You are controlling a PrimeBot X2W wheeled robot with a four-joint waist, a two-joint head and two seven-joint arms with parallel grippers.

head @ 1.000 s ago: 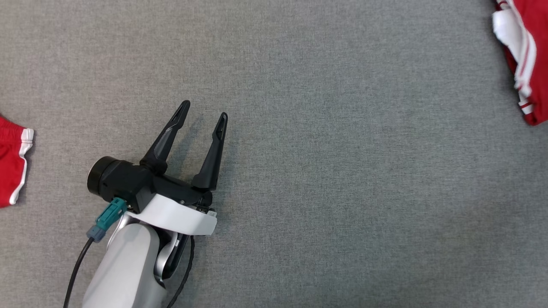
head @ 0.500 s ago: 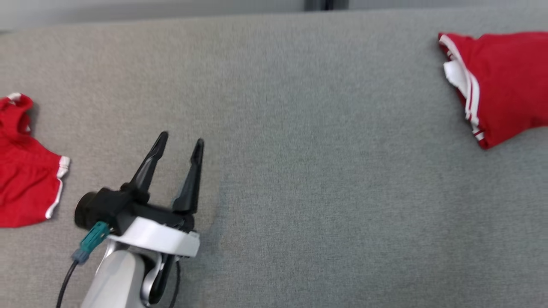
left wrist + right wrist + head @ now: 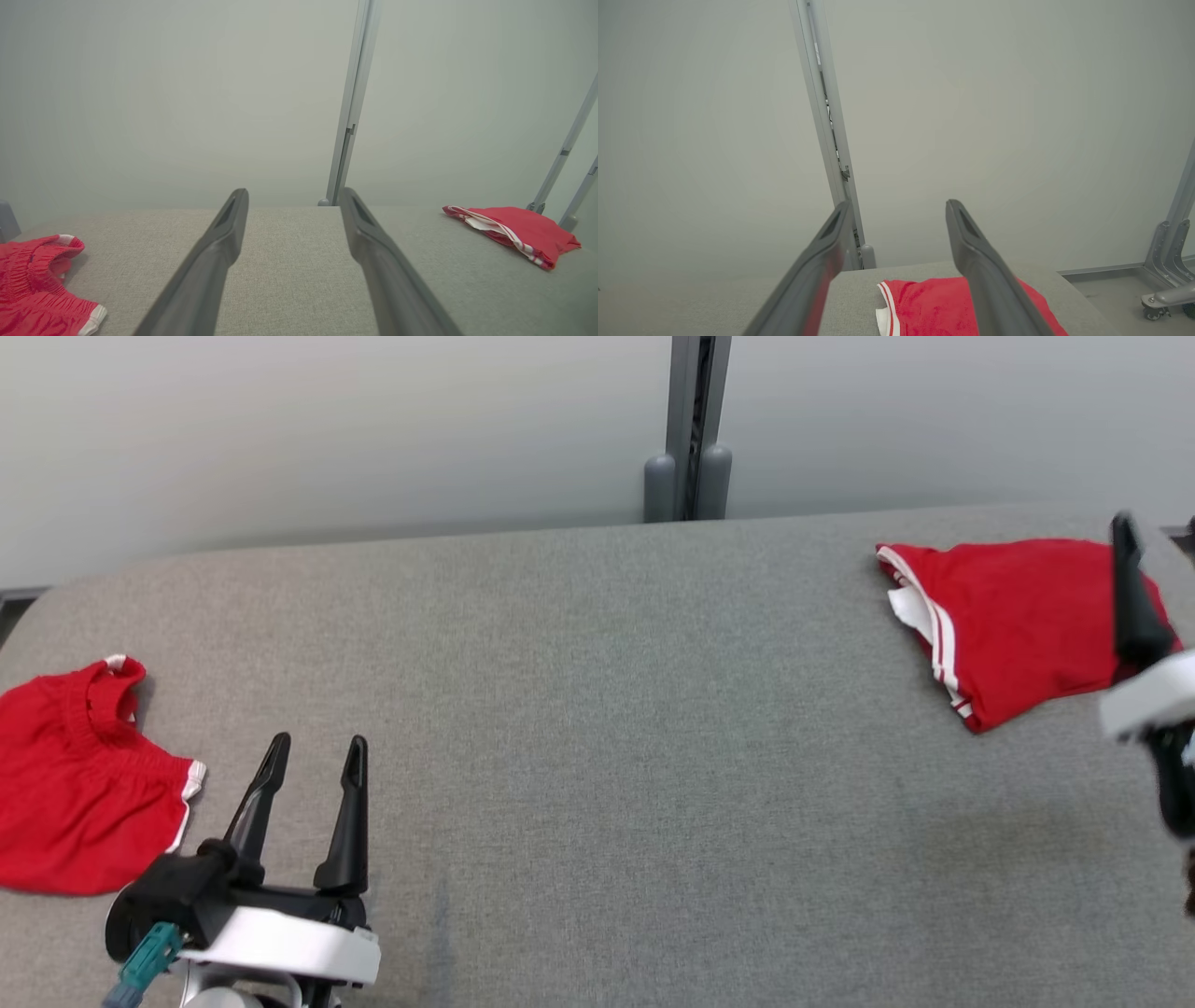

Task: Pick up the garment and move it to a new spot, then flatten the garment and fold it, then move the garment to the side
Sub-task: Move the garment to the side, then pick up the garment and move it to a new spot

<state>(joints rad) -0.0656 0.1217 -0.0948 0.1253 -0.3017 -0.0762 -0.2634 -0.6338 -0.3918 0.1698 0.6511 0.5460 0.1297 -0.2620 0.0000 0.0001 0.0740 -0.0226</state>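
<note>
- My left gripper (image 3: 318, 743) sits at the near left of the grey fabric-covered surface (image 3: 607, 728). Its two dark fingers are spread and point toward the far edge, grasping nothing.
- In my left wrist view that gripper (image 3: 293, 193) is released, and grey cloth shows in the gap between its fingers.
- The crumpled red garment (image 3: 75, 793), with white trim and a gathered waistband, lies at the left edge of the surface. It is just to the left of my left gripper and apart from it.
- My right gripper (image 3: 1158, 527) comes in blurred at the right edge of the head view. One dark finger stands in front of the right part of the folded red garment (image 3: 1018, 616).
- In my right wrist view that gripper (image 3: 898, 205) is released too, fingers wide with nothing between them. The folded red garment (image 3: 924, 303) lies below and beyond the fingertips, and the right finger crosses in front of it. That finger does not touch the cloth.
- The folded red garment lies at the far right of the surface, near its far edge. White stripes and a white inner layer show along its left side. It is well apart from the crumpled one, with the width of the surface between them.
- Behind the surface stands a pale wall (image 3: 327, 429) with a grey upright post (image 3: 688, 429) near its middle.
- A grey wheeled frame foot (image 3: 1164, 284) rests on the floor to the far right.
</note>
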